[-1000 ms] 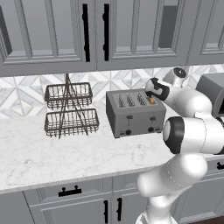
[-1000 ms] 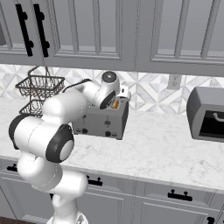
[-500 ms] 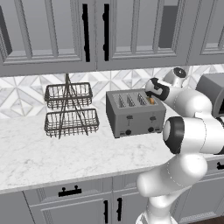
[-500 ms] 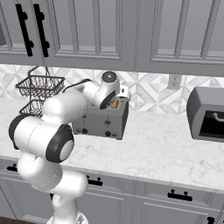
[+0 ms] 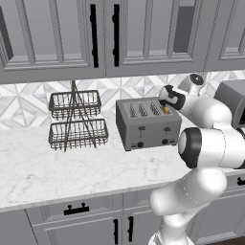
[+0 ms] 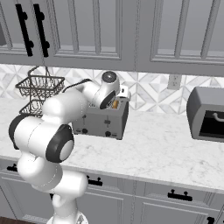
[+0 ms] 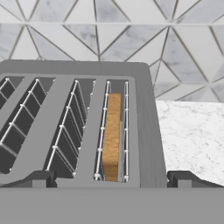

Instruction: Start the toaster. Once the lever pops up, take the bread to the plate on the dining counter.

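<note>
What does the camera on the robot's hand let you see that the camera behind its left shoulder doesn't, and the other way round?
Hand view alone: the wire guides inside the slots, with the tan-brown bread slice standing on edge in the rightmost slot, and the two dark fingertips set wide apart at the bottom.

Left base view alone: the two-tier black wire basket, the grey cabinet doors, the toaster's black levers and knobs, and the white arm.

Both: the boxy grey metal four-slot toaster, the bread, the white marble worktop and the triangle-tiled wall.
</note>
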Controlling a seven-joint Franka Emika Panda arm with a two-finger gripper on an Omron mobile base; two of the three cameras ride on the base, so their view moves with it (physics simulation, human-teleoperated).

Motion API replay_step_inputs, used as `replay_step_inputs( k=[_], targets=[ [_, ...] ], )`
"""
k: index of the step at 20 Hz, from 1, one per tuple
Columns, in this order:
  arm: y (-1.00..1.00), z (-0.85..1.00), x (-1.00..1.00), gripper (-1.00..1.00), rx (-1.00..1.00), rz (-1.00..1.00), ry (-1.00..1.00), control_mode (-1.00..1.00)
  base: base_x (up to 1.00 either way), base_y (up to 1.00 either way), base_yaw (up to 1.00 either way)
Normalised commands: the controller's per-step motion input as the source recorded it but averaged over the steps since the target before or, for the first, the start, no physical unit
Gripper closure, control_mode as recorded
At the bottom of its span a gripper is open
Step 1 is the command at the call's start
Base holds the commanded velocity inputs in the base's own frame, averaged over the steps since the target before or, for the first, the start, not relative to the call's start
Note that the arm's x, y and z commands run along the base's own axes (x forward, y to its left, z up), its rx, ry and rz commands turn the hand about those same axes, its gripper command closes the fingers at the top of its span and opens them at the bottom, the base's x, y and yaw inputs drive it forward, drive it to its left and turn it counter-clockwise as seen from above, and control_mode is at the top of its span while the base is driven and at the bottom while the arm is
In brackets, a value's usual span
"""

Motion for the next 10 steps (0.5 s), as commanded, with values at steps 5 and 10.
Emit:
replay_step_inputs(
  k=[5, 10],
  targets=[
    [0.0, 0.0, 0.0, -1.0, 0.0, 0.0, 0.0, -1.0, 0.0, 0.0, 0.0],
    [0.0, 0.0, 0.0, -1.0, 0.0, 0.0, 0.0, -1.0, 0.0, 0.0, 0.0]
  ],
)
